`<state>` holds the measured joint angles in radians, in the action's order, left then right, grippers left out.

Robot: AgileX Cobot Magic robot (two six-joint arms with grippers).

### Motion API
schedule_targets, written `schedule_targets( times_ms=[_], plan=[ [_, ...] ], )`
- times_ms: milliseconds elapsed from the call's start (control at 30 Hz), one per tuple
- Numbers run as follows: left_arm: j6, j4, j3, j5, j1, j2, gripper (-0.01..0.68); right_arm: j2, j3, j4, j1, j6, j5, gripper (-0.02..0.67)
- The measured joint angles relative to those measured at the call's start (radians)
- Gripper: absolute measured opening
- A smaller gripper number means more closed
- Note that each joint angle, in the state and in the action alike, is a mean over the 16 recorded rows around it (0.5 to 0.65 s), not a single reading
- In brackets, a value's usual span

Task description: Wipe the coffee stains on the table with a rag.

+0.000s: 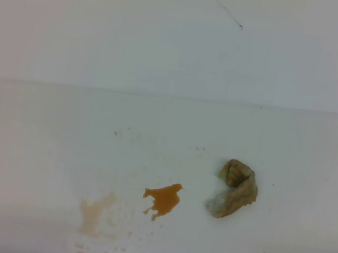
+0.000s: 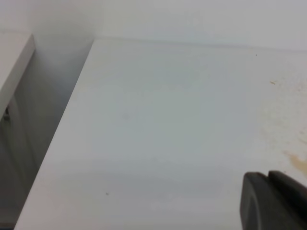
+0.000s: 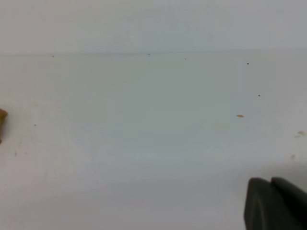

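2 coffee stains (image 1: 162, 200) beside rag (image 1: 234, 190), mid-table (image 1: 44, 121).

No robot parts appear in the exterior high view. Left wrist view: left gripper (image 2: 274, 201) shows as a dark grey, matte, rounded block at lower right. Right wrist view: right gripper (image 3: 276, 203) shows likewise, dark grey, smooth-edged; no markings discernible.

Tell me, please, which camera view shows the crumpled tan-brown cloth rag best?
The exterior high view: the crumpled tan-brown cloth rag lies whole on the white table, right of the orange-brown coffee stain. The right wrist view catches only a tan sliver at its left edge, probably the rag; the left wrist view shows none.
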<state>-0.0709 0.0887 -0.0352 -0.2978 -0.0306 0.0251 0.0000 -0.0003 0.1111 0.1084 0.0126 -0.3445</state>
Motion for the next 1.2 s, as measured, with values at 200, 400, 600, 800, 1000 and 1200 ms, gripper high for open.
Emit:
schedule_targets(
  times_ms=[200, 400, 600, 800, 1000, 1200],
  plan=[
    [0.000, 0.000, 0.002, -0.001, 0.000, -0.002, 0.000, 0.000, 0.000, 0.000, 0.000, 0.000, 0.000, -0.003],
    [0.000, 0.000, 0.002, -0.001, 0.000, -0.002, 0.000, 0.000, 0.000, 0.000, 0.000, 0.000, 0.001, -0.003],
    [0.000, 0.000, 0.000, 0.000, 0.000, 0.000, 0.000, 0.000, 0.000, -0.004, 0.000, -0.001, 0.014, -0.003],
    [0.000, 0.000, -0.002, 0.001, 0.000, 0.002, 0.001, 0.000, 0.000, -0.075, 0.000, -0.032, 0.095, -0.003],
    [0.000, 0.000, 0.000, 0.000, 0.000, 0.000, 0.000, 0.000, 0.000, -0.162, 0.000, -0.068, 0.259, -0.003],
    [0.000, 0.000, 0.000, 0.000, 0.000, 0.000, 0.000, 0.000, 0.000, -0.230, 0.000, -0.084, 0.456, -0.003]
  ],
)
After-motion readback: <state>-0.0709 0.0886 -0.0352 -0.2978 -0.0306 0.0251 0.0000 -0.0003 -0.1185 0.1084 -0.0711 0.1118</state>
